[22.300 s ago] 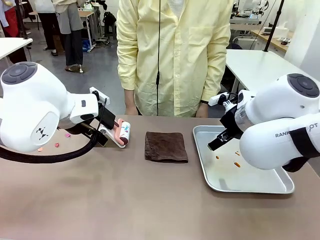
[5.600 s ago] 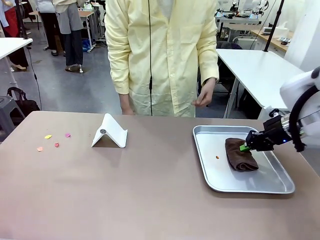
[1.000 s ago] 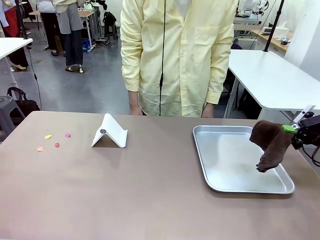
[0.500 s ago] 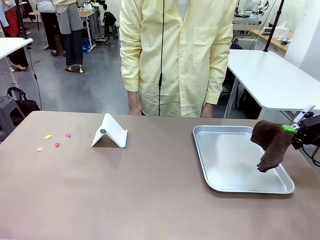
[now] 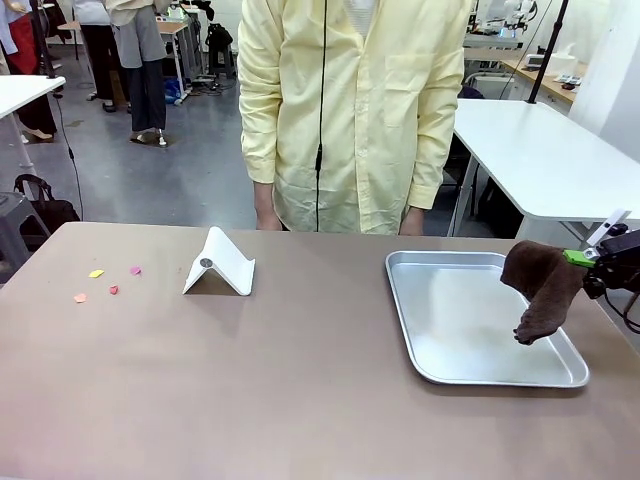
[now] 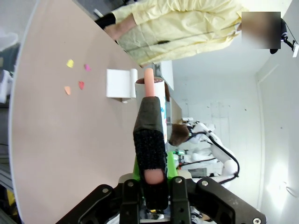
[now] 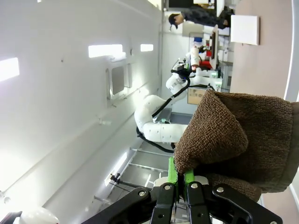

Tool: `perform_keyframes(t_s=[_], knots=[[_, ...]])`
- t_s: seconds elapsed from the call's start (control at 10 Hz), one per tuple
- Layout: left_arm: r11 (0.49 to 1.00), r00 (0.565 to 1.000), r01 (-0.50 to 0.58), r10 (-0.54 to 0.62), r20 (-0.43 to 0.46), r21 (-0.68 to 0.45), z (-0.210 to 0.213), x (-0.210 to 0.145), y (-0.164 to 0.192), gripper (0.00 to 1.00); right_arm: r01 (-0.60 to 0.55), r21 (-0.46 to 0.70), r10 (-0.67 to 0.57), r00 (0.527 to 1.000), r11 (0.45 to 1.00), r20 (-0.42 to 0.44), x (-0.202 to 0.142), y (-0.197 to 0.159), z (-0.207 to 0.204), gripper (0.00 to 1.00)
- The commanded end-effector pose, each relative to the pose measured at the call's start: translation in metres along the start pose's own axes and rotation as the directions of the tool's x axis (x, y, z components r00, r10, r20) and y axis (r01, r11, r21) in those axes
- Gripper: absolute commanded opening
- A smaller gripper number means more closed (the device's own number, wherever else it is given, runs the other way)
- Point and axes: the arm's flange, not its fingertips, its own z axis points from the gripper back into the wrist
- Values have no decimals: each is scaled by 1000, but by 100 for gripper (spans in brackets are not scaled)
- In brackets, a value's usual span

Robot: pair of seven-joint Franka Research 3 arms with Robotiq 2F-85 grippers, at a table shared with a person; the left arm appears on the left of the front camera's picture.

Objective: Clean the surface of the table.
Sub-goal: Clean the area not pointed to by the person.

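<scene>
Right claw: pressed together on a brown cloth, pinching one folded corner between the green pads. It stands at the right edge of the scene, over the right rim of the tray. The cloth hangs down from the pinch in a loose fold, its lower tip above the tray's right side. I cannot tell whether that tip touches the metal.

Left claw: closed on a lint roller, gripping the pink handle. The roller points away from my wrist, its head out over the table.

Table: the brown top spans the front view, between me and the person in a yellow coat standing at the far edge with arms down.

On the table:
- The tray lies on the right half, its floor bare.
- A white stand sits left of centre, toward the far side, well apart from the tray.
- Four small coloured scraps lie at far left, close together and left of the stand.
</scene>
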Motion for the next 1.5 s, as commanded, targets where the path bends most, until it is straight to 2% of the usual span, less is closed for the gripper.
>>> perform_keyframes(t_s=[0.0,0.1,0.2,0.3,0.4,0.5,0.7,0.8,1.1,1.4], knots=[[991,997,76,-74,-26,110,-17,-22,-18,22,-9,15,9,1000,1000,-8,-1,2,-1,6],[967,995,104,-99,-35,233,-33,-26,-17,22,-9,15,9,1000,1000,-8,-1,2,-1,6],[955,993,109,-93,-70,276,-47,-31,-12,22,-9,15,9,1000,1000,-8,-1,2,-1,6],[937,995,95,-79,-62,335,-59,-32,-5,22,-9,15,9,1000,1000,-8,-1,2,-1,6],[939,995,58,-27,-95,339,-71,-30,2,22,-9,15,9,1000,1000,-8,-1,2,-1,6],[923,1000,9,0,-25,384,-82,-27,9,22,-9,15,9,1000,1000,-8,-1,2,-1,6],[896,999,-34,27,23,443,-106,-22,26,22,-9,15,9,1000,1000,-8,-1,2,-1,6],[876,996,-48,10,83,480,-119,-21,36,22,-9,15,9,1000,1000,-8,-1,2,-1,6],[859,999,-44,27,41,510,-143,-23,52,22,-9,15,9,1000,1000,-8,-1,2,-1,6],[841,994,-70,17,104,537,-156,-21,59,22,-9,15,9,1000,1000,-8,-1,2,-1,6]])
